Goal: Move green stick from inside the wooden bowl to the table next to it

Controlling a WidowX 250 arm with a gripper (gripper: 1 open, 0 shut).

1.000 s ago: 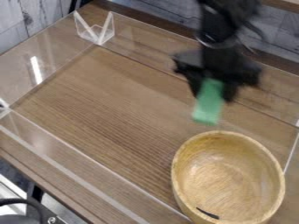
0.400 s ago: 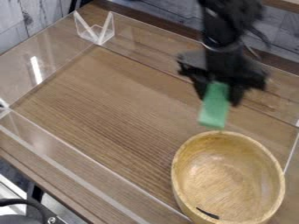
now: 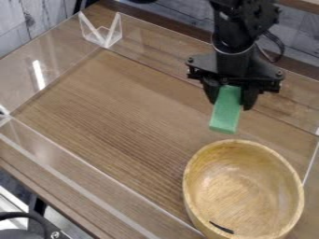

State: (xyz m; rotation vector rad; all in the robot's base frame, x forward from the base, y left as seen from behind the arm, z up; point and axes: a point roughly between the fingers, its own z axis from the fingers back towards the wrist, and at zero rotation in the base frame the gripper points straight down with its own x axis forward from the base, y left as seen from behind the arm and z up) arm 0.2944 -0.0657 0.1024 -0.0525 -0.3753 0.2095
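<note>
The green stick (image 3: pixel 227 109) hangs nearly upright in the air, its top end pinched in my gripper (image 3: pixel 233 87), which is shut on it. It is above the table (image 3: pixel 125 112), just beyond the far rim of the wooden bowl (image 3: pixel 243 193). The bowl sits at the front right of the table, and its inside holds only a small dark mark near the front rim. The black arm reaches down from the top of the view.
Low clear acrylic walls (image 3: pixel 50 159) run along the table's edges. A clear folded stand (image 3: pixel 101 30) sits at the back left corner. A wide stretch of wood-grain tabletop lies left of the bowl.
The gripper with the green stick has shifted slightly right and the stick now hangs more upright. The bowl has not moved.
</note>
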